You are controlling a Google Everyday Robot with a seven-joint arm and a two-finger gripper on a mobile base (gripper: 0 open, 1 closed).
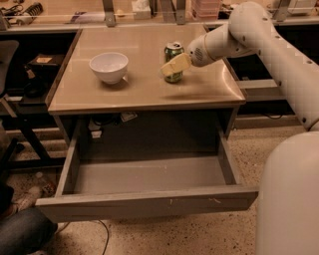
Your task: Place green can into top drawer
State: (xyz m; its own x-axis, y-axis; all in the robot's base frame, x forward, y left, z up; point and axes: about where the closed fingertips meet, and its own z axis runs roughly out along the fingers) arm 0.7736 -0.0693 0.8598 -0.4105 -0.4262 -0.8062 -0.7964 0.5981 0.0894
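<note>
Green can [173, 50] stands upright on the beige tabletop [144, 92], right of centre and toward the far side. Silver top shows; its markings are too small to read. Gripper [174, 64] is at the can, coming in from the right, its pale yellowish tip across the can's near face and touching or just in front of it. Cannot tell how wide it stands, but it does not have the can yet. White arm [259, 35] runs from the far right down to it, above the table's right edge.

White bowl [108, 66] sits left of the can, well apart, nothing between them.

Top drawer [144, 201] is pulled out toward the near side below the tabletop, grey inside, small white scuff marks [214, 200] on the right of its front panel. The tabletop's near edge overhangs the far part of the drawer.

White plug-like bits and cables [94, 130] hang under the table at far left. Robot's white body [289, 199] fills the near right. Dark-clothed knee [22, 234] at near left, a cable [102, 234] on the speckled floor beside it. Cluttered bench [149, 10] along the far side; nothing there is legible.
</note>
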